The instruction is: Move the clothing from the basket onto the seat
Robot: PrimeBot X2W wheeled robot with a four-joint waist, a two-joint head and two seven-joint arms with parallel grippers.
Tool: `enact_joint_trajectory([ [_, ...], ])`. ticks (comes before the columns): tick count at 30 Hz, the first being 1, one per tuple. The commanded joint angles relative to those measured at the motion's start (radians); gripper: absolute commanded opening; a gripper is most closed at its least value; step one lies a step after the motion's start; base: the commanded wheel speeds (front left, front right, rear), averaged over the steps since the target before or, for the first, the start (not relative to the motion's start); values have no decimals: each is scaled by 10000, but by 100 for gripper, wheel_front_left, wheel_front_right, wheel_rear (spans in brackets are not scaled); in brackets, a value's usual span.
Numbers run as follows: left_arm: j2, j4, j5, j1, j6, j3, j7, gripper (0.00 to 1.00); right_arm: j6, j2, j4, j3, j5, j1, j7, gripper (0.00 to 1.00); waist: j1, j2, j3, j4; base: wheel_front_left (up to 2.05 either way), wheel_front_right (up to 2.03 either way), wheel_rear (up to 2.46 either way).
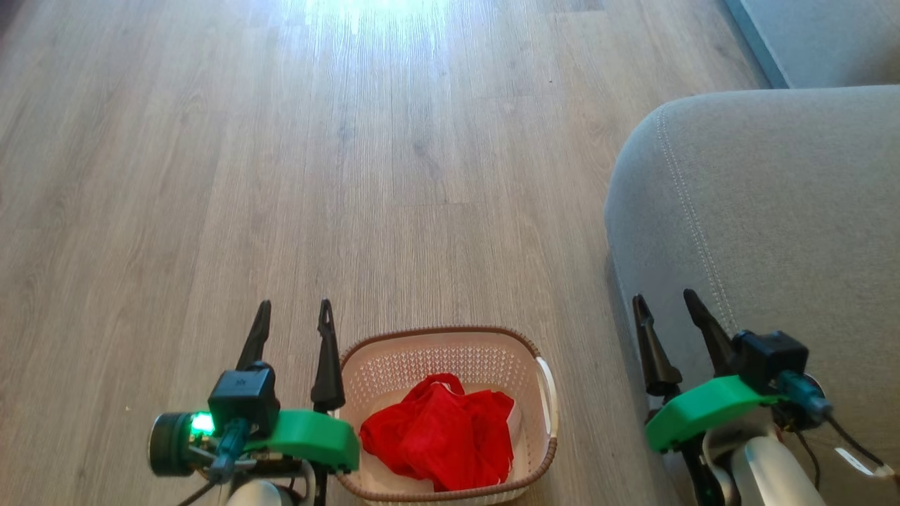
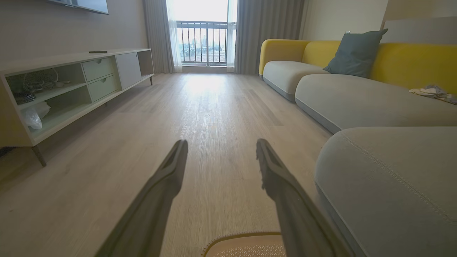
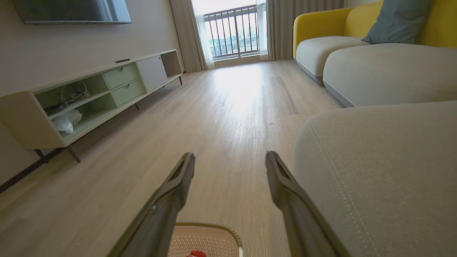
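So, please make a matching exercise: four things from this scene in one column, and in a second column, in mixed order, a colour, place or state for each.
Things:
1. clothing
2. basket
3. seat
4. left gripper

Descriptions:
A. grey, on the robot's right of the basket
B. open, holding nothing
C. red, lying in the basket
D. cream with a brown rim, standing on the wooden floor

Pairs: 1-C, 2-D, 3-A, 4-B
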Motion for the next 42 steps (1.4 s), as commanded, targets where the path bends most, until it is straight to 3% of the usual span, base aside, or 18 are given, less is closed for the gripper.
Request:
enact_joint_trajectory([
  [1,-82,-293,380,-271,-119,451,-148,100,4,-53,-278,293,-338,-555,-222,100,0,0,-2,-2,0,0,0],
  [7,-342,-215,1156,-193,-562,885,-323,100,4,-55,-191,437,-953,-690,-400,100,0,0,-12,-16,0,0,0],
  [16,-440,239,1011,-145,-1309,1180,-323,100,4,-55,-118,423,-901,-701,-400,100,0,0,-46,-23,0,0,0],
  [30,-446,385,648,-155,-1534,1104,-323,100,4,-54,133,448,-689,-743,-400,100,0,0,-57,-47,0,0,0],
  [42,-447,1091,39,-268,-1815,785,-324,100,4,-60,183,535,-999,-706,-400,100,0,0,707,-586,0,0,0],
])
